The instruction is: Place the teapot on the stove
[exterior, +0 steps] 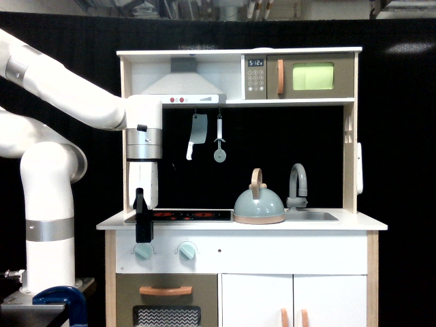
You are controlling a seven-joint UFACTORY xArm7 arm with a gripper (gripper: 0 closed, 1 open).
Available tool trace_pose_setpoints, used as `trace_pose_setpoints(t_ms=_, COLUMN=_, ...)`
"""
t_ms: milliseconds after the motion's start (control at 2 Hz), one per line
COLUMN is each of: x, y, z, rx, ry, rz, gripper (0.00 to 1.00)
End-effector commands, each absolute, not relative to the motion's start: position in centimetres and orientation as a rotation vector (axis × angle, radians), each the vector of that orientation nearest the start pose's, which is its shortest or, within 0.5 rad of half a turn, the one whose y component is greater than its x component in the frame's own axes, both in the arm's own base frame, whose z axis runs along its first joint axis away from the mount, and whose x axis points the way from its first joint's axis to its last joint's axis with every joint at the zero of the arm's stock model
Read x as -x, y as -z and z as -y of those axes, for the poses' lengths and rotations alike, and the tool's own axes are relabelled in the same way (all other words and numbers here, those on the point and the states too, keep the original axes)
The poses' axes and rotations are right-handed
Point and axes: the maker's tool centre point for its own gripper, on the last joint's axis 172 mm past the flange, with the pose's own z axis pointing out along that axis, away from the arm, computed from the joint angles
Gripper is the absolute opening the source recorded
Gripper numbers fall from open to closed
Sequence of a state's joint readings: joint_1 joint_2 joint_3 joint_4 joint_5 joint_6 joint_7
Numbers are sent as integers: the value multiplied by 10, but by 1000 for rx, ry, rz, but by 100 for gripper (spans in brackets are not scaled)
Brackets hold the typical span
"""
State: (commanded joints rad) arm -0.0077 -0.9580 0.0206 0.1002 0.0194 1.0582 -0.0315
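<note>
Teapot [259, 205] stands upright on the white countertop [354, 221] of a toy kitchen, just off the stove's right end in the exterior view, between the stove [187, 215] and the sink basin [311, 216]. Its tan loop handle points straight up. Grey faucet [297, 184] rises just beside it, on the sink side.

Stove: flat glossy black panel with faint red rings, set flush into the counter.

White arm [68, 95] reaches in from the exterior view's left; the black gripper [142, 221] hangs at the stove's left end, low against the counter's front edge, well apart from the teapot. Fingers seen edge-on as one dark shape; cannot tell whether they are spread or closed.

Below the counter: two pale green knobs [165, 251], an oven door with tan handle [166, 291], white cupboard doors. Above: grey range hood [182, 85], toy microwave [300, 76], a cleaver [197, 134] and a round utensil [219, 142] hanging from a rail.

Room: black curtain behind, blue clamp [60, 297] at the arm's base.
</note>
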Motion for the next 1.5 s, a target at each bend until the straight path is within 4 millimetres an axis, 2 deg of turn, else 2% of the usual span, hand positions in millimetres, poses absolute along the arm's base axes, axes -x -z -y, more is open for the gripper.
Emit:
trace_pose_setpoints(t_ms=500, x=-215, y=-118, z=0, rx=3129, ry=54, rz=123, gripper=100)
trace_pose_setpoints(t_ms=1000, x=-255, y=-147, z=13, rx=3075, ry=164, rz=569, gripper=100)
trace_pose_setpoints(t_ms=1500, x=-319, y=-190, z=0, rx=2784, ry=424, rz=1036, gripper=100)
